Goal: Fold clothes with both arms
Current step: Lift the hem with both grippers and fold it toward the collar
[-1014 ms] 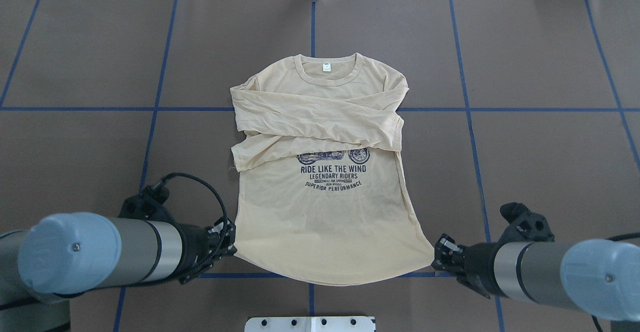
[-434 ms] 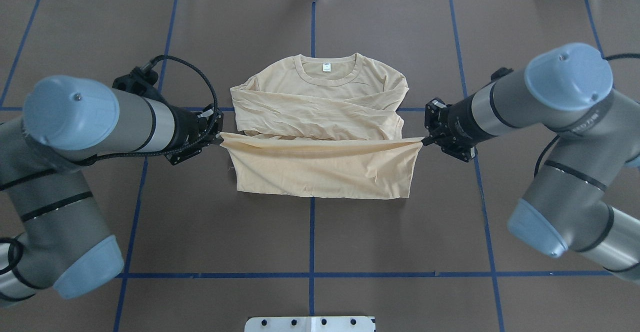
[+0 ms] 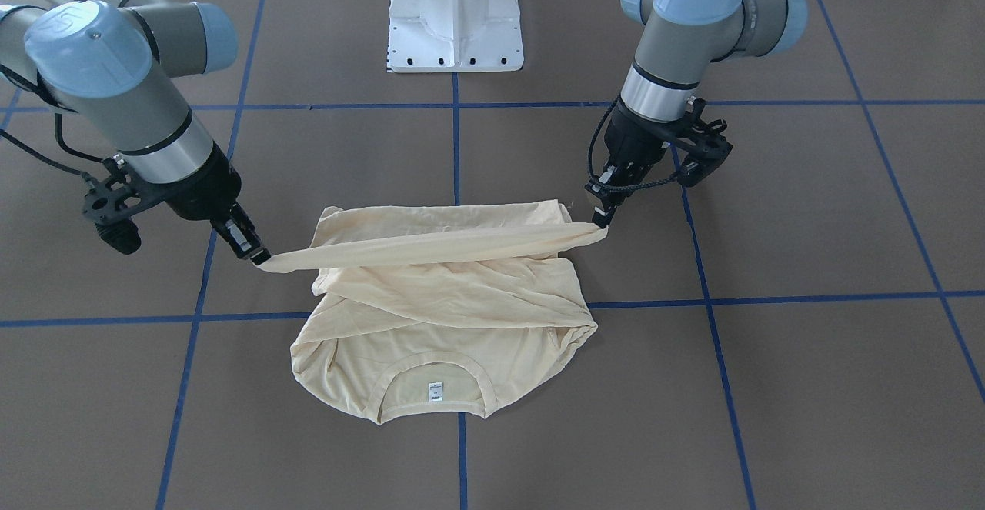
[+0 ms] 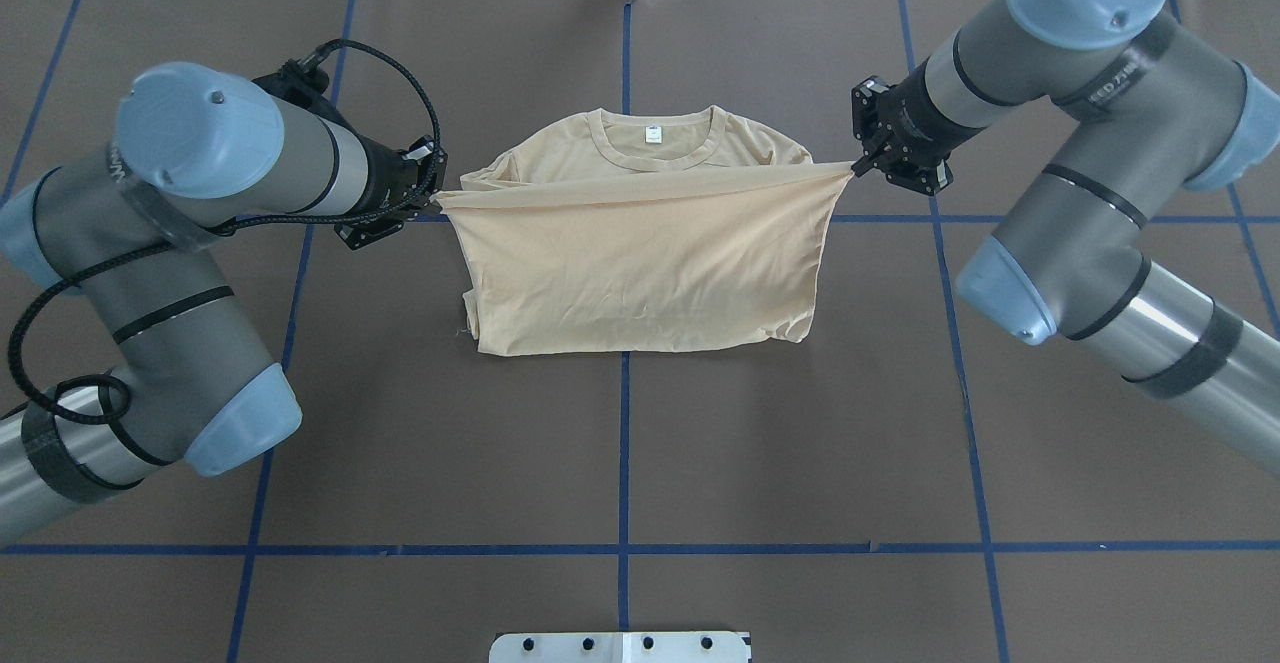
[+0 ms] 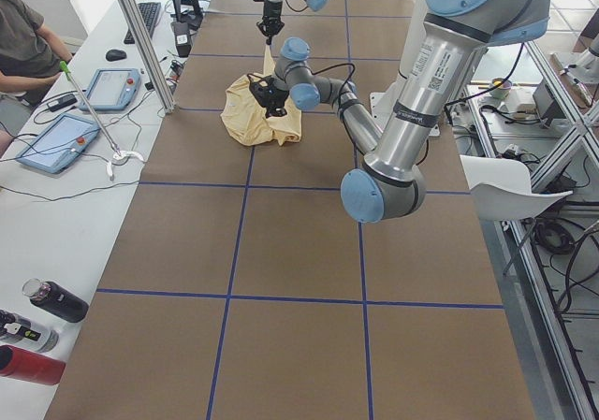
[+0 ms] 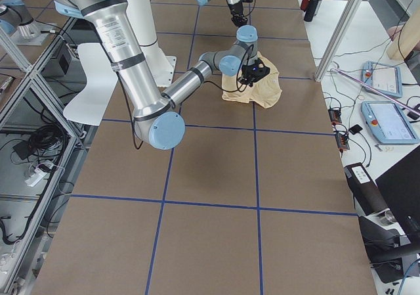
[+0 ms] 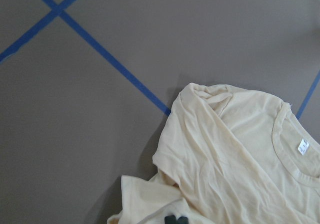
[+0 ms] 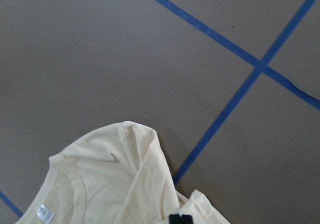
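The pale cream-yellow shirt (image 4: 640, 273) lies mid-table with its collar (image 4: 655, 139) on the far side. Its lower half is doubled back over the chest, so the plain back faces up and the print is hidden. My left gripper (image 4: 437, 201) is shut on the left hem corner and my right gripper (image 4: 852, 169) is shut on the right one. The hem runs taut between them, lifted just above the shoulders. In the front-facing view the shirt (image 3: 446, 318) shows the stretched hem between the right gripper (image 3: 260, 258) and the left gripper (image 3: 599, 221). Each wrist view shows the shirt (image 7: 240, 159) (image 8: 110, 179) below its fingertips.
The brown table cover carries a grid of blue tape lines (image 4: 624, 463). The white pedestal base (image 3: 454, 18) stands on the near side of the shirt. A side bench with tablets (image 5: 56, 139) and bottles (image 5: 51, 300) runs along the far edge, with a person (image 5: 23, 36) seated there.
Both grippers have carried the hem from the near table edge up and away toward the collar. The lower half is now held over the folded sleeves and the print.
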Robot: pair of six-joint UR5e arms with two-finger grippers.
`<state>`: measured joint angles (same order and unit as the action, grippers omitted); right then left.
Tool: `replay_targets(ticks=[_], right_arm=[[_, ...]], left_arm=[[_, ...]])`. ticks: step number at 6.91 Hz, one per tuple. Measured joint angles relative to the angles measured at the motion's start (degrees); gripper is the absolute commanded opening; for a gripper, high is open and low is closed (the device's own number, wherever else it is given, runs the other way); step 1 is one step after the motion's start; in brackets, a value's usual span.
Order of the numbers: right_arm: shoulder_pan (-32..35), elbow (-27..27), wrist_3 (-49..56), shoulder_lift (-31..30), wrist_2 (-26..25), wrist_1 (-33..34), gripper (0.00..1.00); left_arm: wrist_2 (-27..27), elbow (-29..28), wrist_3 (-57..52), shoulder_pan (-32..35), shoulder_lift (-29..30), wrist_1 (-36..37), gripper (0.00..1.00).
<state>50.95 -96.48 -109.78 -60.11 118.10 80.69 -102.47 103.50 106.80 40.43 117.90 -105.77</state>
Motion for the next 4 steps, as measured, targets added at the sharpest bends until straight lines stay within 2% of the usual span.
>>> replay_targets(ticks=[2, 4], right_arm=[[1.9, 11.1, 4.1, 7.9, 0.0, 0.5, 0.00], [2.0, 19.1, 6.8, 12.5, -0.6, 0.1, 0.00]], left_arm=[[0.2, -6.9, -1.9, 1.7, 3.5, -3.5, 0.00], [0.4, -15.2, -3.3, 2.7, 6.9, -8.6, 0.00]])
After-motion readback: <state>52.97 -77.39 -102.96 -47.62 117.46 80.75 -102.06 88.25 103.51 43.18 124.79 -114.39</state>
